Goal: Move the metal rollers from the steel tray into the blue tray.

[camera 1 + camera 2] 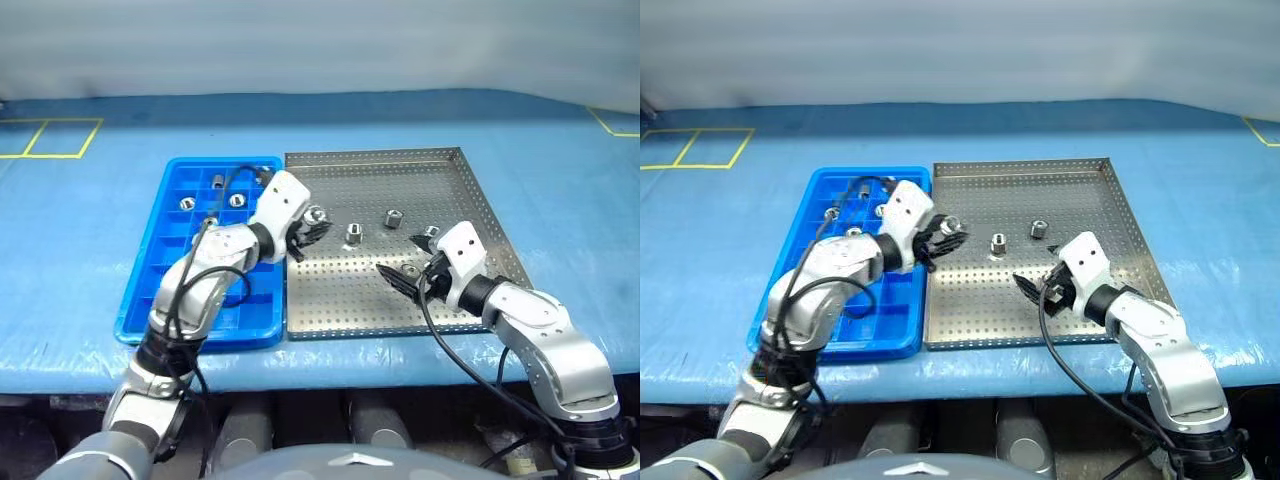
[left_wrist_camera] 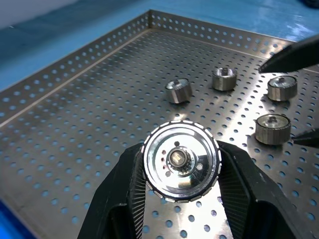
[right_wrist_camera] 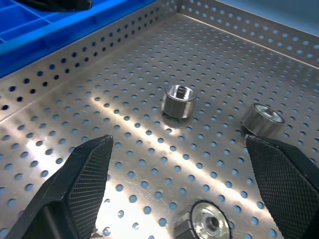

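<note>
Left gripper (image 2: 179, 199) has its black fingers clamped on one metal roller (image 2: 180, 160), held clear above the steel tray's (image 1: 455, 180) perforated floor near the edge that borders the blue tray (image 1: 150, 270). Right gripper (image 3: 184, 174) hangs low over the steel tray with its fingers spread wide apart, holding nothing. Loose metal rollers lie on the steel tray: one (image 3: 178, 101) ahead of the right gripper, another (image 3: 262, 119) beside it, and a third (image 3: 208, 223) between its fingertips. At least four more rollers (image 1: 187, 203) sit in far compartments of the blue tray. Both trays rest side by side, touching, on the blue-covered desk (image 1: 560, 170).
</note>
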`<state>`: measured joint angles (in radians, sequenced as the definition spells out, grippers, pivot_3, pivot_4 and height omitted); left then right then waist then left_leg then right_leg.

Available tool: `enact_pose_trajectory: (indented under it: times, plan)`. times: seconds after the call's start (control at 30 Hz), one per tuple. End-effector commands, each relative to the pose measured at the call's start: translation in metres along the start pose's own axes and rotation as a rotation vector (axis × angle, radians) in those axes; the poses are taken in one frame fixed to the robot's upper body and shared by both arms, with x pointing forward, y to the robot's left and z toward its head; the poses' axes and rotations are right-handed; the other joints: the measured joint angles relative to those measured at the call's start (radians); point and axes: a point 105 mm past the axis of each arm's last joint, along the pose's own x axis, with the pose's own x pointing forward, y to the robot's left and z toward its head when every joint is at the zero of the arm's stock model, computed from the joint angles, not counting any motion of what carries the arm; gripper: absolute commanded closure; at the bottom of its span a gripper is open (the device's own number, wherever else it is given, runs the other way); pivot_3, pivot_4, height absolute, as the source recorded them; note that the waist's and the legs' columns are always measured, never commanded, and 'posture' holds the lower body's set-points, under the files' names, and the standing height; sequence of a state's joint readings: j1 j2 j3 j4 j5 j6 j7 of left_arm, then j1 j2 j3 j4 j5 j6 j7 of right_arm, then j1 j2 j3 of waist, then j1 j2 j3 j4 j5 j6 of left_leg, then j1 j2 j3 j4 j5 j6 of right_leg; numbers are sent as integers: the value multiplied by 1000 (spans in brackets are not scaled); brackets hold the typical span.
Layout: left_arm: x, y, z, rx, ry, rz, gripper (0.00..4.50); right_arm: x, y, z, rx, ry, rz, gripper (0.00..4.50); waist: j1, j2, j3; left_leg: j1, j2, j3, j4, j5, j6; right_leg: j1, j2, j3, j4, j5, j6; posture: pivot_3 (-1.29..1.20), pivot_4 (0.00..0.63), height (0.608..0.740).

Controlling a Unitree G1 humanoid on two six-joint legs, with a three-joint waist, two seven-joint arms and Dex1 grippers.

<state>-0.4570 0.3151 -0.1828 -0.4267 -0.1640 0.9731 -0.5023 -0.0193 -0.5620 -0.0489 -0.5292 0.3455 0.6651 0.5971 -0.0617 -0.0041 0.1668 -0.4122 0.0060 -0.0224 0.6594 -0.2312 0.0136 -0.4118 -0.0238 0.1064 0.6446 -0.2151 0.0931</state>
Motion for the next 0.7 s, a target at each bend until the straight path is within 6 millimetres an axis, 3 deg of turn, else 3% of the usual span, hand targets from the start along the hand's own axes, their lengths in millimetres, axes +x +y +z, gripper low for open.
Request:
enact_pose_trajectory:
  times: [0.03,0.17,0.27,0.43,0.7]
  plan:
    - [-29,23,-2,29,27,175,2717,7,25,24,-33,-88,195,0,5,-1,0,0,0,-1,0,0,0,0,0,-1,0,0,0,126,150,740]
    - [-55,47,-21,-12,108,363,2717,18,45,36,-29,-136,349,0,32,-4,2,0,0,-3,1,0,0,1,0,-2,0,0,0,187,150,740]
    - [-63,59,-34,-43,155,470,2717,24,52,40,-29,-150,400,0,66,-5,3,-1,0,-5,1,0,0,1,0,-5,0,0,-1,214,150,740]
    - [-65,74,-46,-98,185,602,2717,30,52,37,-40,-139,396,0,114,-7,4,-3,-1,-8,1,1,-2,1,-2,-8,-1,2,-6,232,150,740]
    - [-67,90,-62,-108,233,732,2717,28,47,34,-42,-127,347,0,127,-8,4,-3,0,-9,0,2,-3,1,-2,-11,-1,0,-12,199,150,740]
